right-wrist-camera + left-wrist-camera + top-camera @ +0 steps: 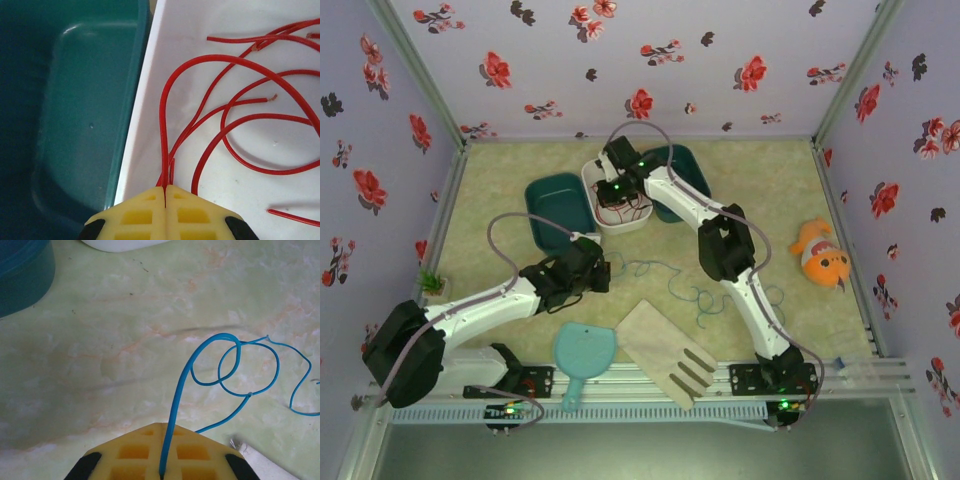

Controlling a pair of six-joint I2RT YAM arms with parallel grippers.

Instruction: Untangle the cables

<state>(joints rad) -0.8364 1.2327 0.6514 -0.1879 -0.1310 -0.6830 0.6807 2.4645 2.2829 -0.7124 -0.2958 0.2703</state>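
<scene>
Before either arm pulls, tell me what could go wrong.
1. The left gripper is shut on the blue cable, whose loops cross each other on the table; a pull may cinch them into a knot.
2. The right gripper is shut on the red cable over the white bin, where red strands overlap; lifting could drag the tangle out or snag the rim.

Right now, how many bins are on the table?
3. Left teal bin at far left; white bin beside it, centre; right teal bin just right of that, partly under the right arm. No sign of others hidden.
</scene>
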